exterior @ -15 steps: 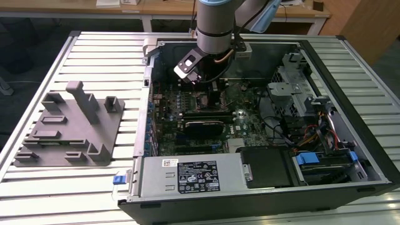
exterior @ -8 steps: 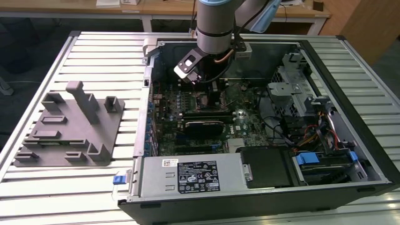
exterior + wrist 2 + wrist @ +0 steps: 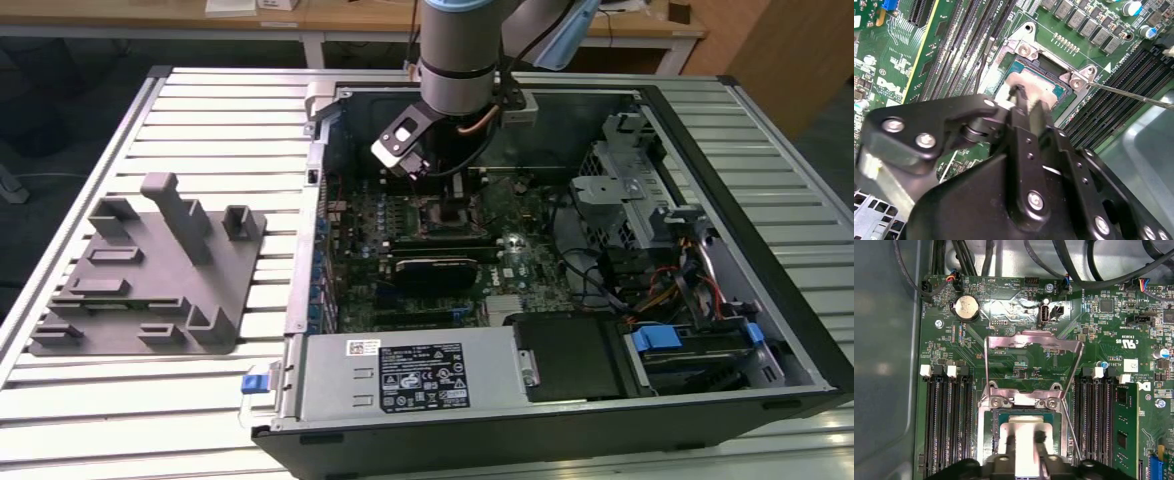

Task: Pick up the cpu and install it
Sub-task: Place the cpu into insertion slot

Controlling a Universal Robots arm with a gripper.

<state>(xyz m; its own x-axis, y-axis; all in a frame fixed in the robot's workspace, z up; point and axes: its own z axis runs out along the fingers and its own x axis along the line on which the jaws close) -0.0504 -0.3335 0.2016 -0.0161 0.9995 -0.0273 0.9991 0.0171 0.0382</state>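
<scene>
The cpu (image 3: pixel 1023 429) is a pale silver square with a green rim, lying level in the open motherboard socket (image 3: pixel 985 415). My gripper (image 3: pixel 1024 439) is straight above the socket and closing on the cpu, one dark fingertip (image 3: pixel 1009 441) on each side of its raised top. In the second wrist view the cpu (image 3: pixel 1030 82) shows just past a fingertip (image 3: pixel 1018 93), inside the socket frame (image 3: pixel 1024 48). The exterior view has the gripper (image 3: pixel 438 180) low inside the case, over the socket (image 3: pixel 447 213). The socket's metal load plate (image 3: pixel 1029 340) stands flipped open.
A grey plastic fixture tray (image 3: pixel 147 270) lies on the slatted table at the exterior view's left. The open computer case (image 3: pixel 787 330) holds the motherboard, a power supply (image 3: pixel 414 375), drive bays and cables. Memory slots (image 3: pixel 949 420) flank the socket, and the thin socket lever (image 3: pixel 1134 95) sticks out.
</scene>
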